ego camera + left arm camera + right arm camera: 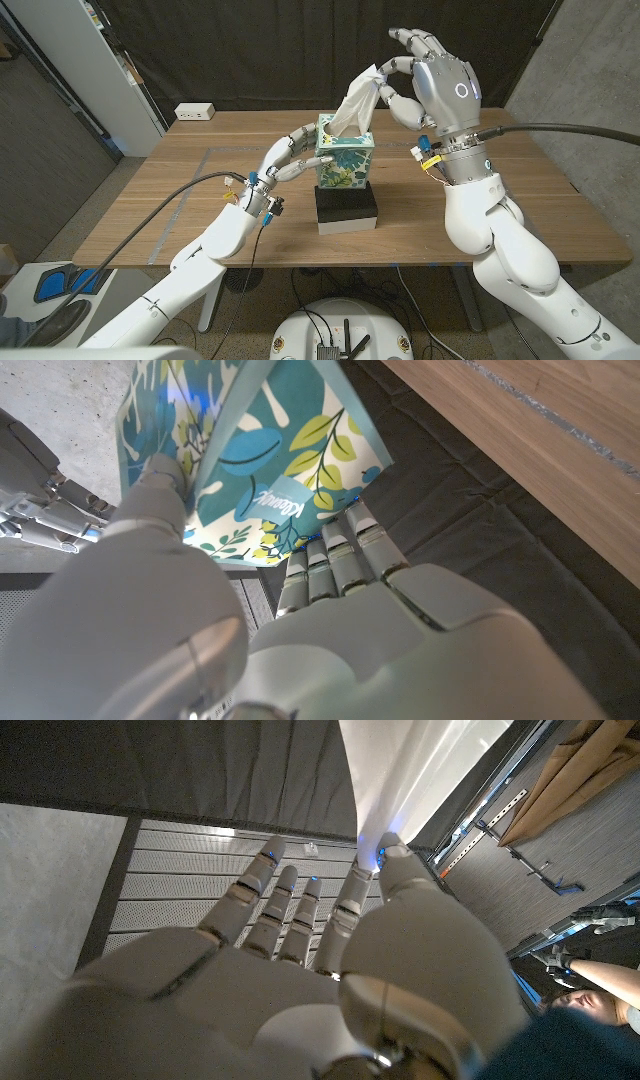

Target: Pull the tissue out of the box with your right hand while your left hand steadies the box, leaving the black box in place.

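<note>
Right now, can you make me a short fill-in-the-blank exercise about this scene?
1. The right hand pinches the ____ tissue.
2. The left hand holds the tissue box at its ____.
3. The tissue box stands on a ____ box.

Missing words: white; side; black

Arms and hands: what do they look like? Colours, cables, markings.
Both arms have glossy white shells. The left hand and right hand are silver-grey metal with jointed fingers. The right hand's back bears a blue ring. Black cables run off each wrist, with small yellow and blue tags.
</note>
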{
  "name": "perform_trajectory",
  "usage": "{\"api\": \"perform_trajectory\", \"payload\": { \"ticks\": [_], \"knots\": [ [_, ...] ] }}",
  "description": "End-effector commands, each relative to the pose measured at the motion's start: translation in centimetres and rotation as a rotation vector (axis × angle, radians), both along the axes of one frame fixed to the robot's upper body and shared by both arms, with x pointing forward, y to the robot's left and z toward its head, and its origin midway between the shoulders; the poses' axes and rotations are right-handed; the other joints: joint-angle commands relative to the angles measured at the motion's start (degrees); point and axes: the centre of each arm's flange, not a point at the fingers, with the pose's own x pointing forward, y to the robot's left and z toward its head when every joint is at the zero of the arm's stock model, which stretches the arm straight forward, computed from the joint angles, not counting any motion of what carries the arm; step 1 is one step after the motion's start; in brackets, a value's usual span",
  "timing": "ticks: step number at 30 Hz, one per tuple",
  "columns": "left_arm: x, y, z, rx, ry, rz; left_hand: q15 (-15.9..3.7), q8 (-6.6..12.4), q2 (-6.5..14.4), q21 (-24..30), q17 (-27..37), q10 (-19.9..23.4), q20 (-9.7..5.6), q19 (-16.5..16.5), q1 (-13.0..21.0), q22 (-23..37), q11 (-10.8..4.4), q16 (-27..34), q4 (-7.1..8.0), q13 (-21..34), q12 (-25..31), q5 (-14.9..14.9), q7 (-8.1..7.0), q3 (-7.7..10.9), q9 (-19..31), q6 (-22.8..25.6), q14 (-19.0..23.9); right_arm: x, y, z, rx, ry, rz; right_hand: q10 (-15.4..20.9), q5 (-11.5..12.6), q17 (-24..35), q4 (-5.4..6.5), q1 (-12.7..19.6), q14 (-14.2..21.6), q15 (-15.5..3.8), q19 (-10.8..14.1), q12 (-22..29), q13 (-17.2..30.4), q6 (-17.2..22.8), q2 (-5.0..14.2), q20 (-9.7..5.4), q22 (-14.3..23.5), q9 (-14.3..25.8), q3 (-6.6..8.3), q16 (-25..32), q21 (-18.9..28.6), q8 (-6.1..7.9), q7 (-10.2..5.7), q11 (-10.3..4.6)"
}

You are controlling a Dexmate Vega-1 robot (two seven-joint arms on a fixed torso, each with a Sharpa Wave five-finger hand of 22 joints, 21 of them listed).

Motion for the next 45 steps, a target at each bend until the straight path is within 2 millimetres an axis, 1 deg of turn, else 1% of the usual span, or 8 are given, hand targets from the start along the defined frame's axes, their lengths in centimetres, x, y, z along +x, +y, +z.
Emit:
{"api": "perform_trajectory", "payload": {
  "ticks": [1,7,11,18,20,27,37,45],
  "knots": [
    [-0.1,0.5,0.4,-0.001,-0.008,-0.019,-0.63,0.23,5.0,0.1,0.2,0.4,-0.53,0.5,4.8,0.2,0.12,-0.1,0.49,0.2,-0.1,0.2,0.17,0.74,0.1,0.8,-0.1,-0.3,0.3,0.5,0.052,-0.05,0.008,0.9,-0.1,0.3,0.08,-0.2,0.5,-3.1,0.3,0.3,0.3,0.2,0.56,0.0,0.1,0.0,-0.14,0.3,-0.1,0.05,-0.06,-0.12],
    [-0.2,0.5,0.9,0.007,-0.017,-0.003,-0.63,0.23,4.9,0.1,0.2,0.5,-0.53,0.5,4.8,0.2,0.07,-0.1,0.48,0.2,-0.2,0.2,0.17,0.69,0.1,0.8,-0.2,-0.3,-0.1,0.7,0.091,-0.096,0.028,1.1,-0.2,0.4,0.1,-0.3,0.6,-3.13,0.3,0.3,0.3,0.0,0.58,-0.06,0.1,0.0,-0.26,0.4,-0.1,-0.06,-0.28,-0.25],
    [-0.1,0.1,0.7,-0.001,-0.037,0.012,-0.75,0.25,5.0,0.1,0.2,0.4,-0.51,0.4,4.9,0.2,-0.06,0.0,0.48,0.2,-0.2,0.2,0.15,0.67,0.1,1.0,-0.1,0.1,-0.3,0.8,0.081,-0.141,-0.006,1.4,-0.3,0.5,0.11,-0.3,0.9,-3.14,0.3,0.3,0.4,0.2,0.59,-0.08,0.1,-0.1,-0.37,0.5,-0.2,-0.07,-0.32,-0.29],
    [0.8,-0.3,0.7,-0.023,-0.019,-0.006,-0.77,0.24,5.0,0.0,0.2,0.5,-0.6,0.4,4.9,0.2,-0.21,0.0,0.5,0.3,-0.2,0.2,0.11,0.66,0.1,1.0,-0.1,0.6,0.0,1.0,0.091,-0.239,-0.062,1.6,-0.4,0.6,0.15,-0.5,1.1,-3.32,0.4,0.3,0.4,0.2,0.58,-0.06,0.1,-0.1,-0.58,0.7,-0.3,-0.16,-0.52,-0.48],
    [1.1,-0.4,0.8,-0.024,-0.018,-0.014,-0.78,0.24,4.9,0.0,0.2,0.6,-0.6,0.4,4.8,0.2,-0.17,0.0,0.5,0.3,-0.2,0.2,0.12,0.63,0.1,1.0,0.0,0.7,0.0,1.3,0.087,-0.217,-0.044,1.7,-0.4,0.6,0.16,-0.5,1.1,-3.4,0.3,0.3,0.4,0.2,0.56,-0.09,0.1,-0.2,-0.64,0.7,-0.3,-0.16,-0.66,-0.55],
    [1.5,-0.3,0.9,-0.02,-0.021,-0.013,-0.8,0.23,5.0,0.0,0.2,0.6,-0.57,0.4,4.9,0.2,-0.2,0.0,0.53,0.3,-0.2,0.2,0.05,0.63,0.1,1.0,0.0,1.0,-0.1,1.7,0.097,-0.255,-0.05,2.2,-0.5,0.6,0.2,-0.7,1.3,-3.75,0.3,0.4,0.5,0.3,0.52,-0.13,0.1,-0.2,-0.82,0.8,-0.4,-0.21,-0.88,-0.51],
    [1.7,-0.6,0.1,-0.006,0.009,-0.03,-0.78,0.21,5.0,0.0,0.2,0.6,-0.61,0.5,4.9,0.2,-0.13,0.0,0.52,0.3,-0.3,0.1,0.03,0.6,0.1,1.1,0.0,1.0,-0.3,2.0,0.113,-0.212,-0.011,2.4,-0.6,0.6,0.21,-0.8,1.6,-3.72,0.6,0.4,0.5,0.3,0.54,-0.35,0.1,-0.3,-1.02,0.9,-0.4,-0.3,-1.0,-0.47],
    [1.8,-0.6,-0.3,-0.006,0.016,-0.029,-0.83,0.16,5.0,0.0,0.2,0.5,-0.6,0.4,4.9,0.2,-0.35,0.0,0.51,0.4,-0.3,0.1,-0.06,0.61,0.1,1.0,0.0,0.9,-0.3,2.4,0.114,-0.222,-0.01,2.7,-0.7,0.7,0.23,-1.0,1.7,-3.8,0.8,0.5,0.6,0.4,0.6,-0.34,0.1,-0.4,-1.14,1.0,-0.4,-0.34,-0.98,-0.29]
  ]
}}
